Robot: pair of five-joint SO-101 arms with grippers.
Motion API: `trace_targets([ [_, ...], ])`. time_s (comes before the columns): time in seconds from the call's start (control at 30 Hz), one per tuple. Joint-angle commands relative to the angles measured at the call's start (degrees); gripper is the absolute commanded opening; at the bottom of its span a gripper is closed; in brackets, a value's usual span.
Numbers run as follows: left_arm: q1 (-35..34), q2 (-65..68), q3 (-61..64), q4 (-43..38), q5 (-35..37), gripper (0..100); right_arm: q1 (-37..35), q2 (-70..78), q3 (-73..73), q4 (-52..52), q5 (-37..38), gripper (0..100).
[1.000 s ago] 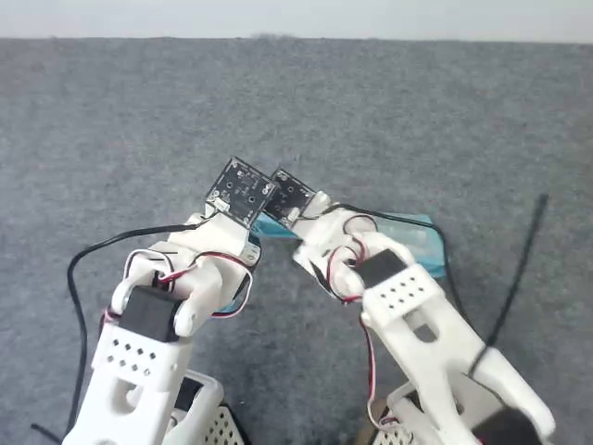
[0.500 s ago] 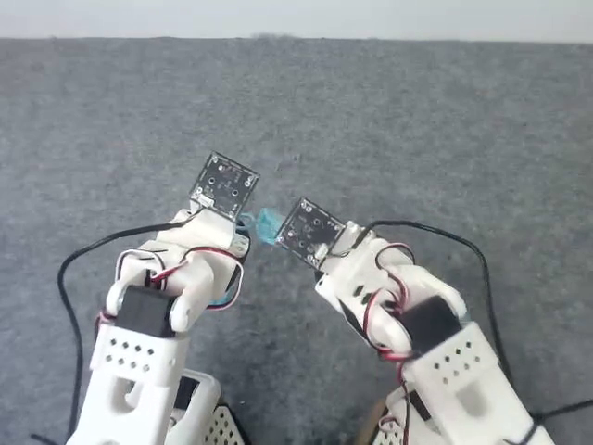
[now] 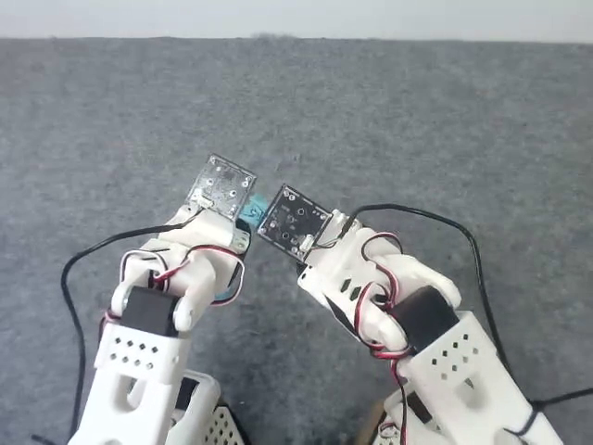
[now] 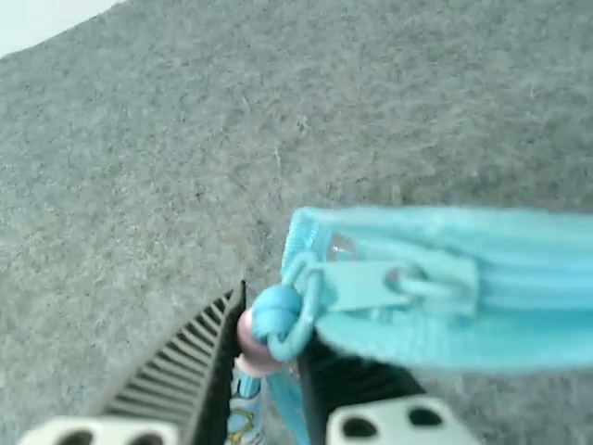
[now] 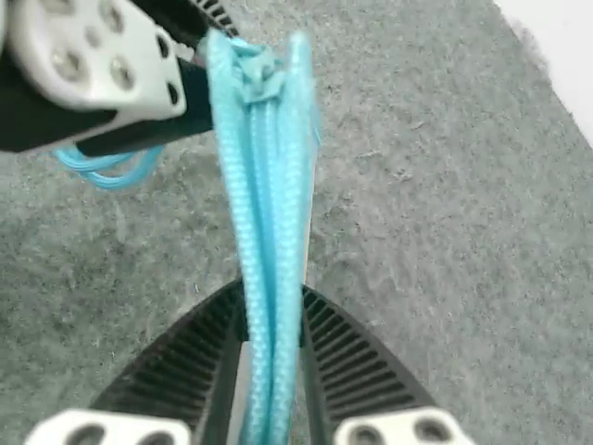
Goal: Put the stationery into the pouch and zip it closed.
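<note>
Pouch hung off the surface, slung between both arms, which had closed about 10 seconds apart. Left gripper fingers clamped its pull cord; right gripper fingers clamped its edge. Zip looked shut.

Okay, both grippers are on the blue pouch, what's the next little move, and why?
Probably open the left gripper and let go of the pull cord. The slider sits at the end of the pouch beside that gripper, and the teeth behind it look shut, so the zip seems done. The right gripper clamps the pouch, so it should not drop.
</note>
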Motion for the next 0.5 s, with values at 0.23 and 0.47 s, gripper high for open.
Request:
trace_targets([
  [0.23,-0.70,0.35,1.71,-4.84,0.79,1,-0.22,-15.34,2.29,0.31,-1.05,0.7],
  [0.47,-0.70,0.35,4.97,-9.67,0.79,1,-0.13,-17.01,1.76,2.24,-0.53,0.7],
])
